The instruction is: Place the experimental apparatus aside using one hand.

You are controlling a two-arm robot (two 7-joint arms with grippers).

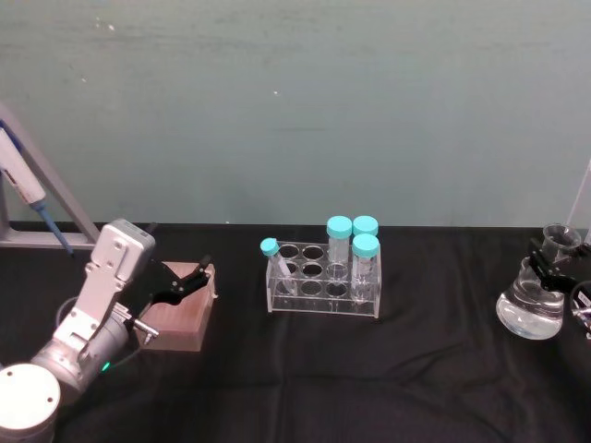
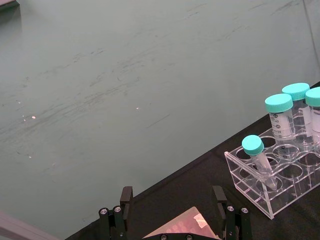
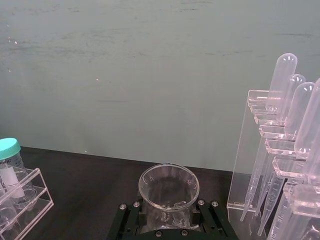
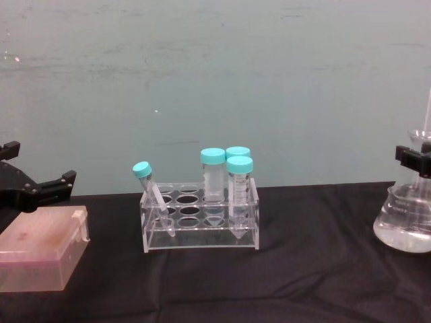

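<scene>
The conical flask [image 1: 530, 312] with clear liquid stands at the table's far right, and its base looks level with the black cloth. My right gripper [image 1: 552, 258] is shut on its neck; in the right wrist view the flask's mouth [image 3: 169, 185] sits between the black fingers [image 3: 129, 214]. The tall acrylic stand with pipettes [image 3: 280, 150] rises just beside the flask. At the left, my left gripper [image 1: 189, 277] hangs open over a pink box [image 1: 177, 314], with its fingers apart well above the box [image 2: 185, 227].
A clear tube rack [image 1: 323, 293] with several teal-capped tubes stands mid-table. A blue and white pipettor [image 1: 23, 185] leans on a stand at the far left. The wall runs close behind the table's back edge.
</scene>
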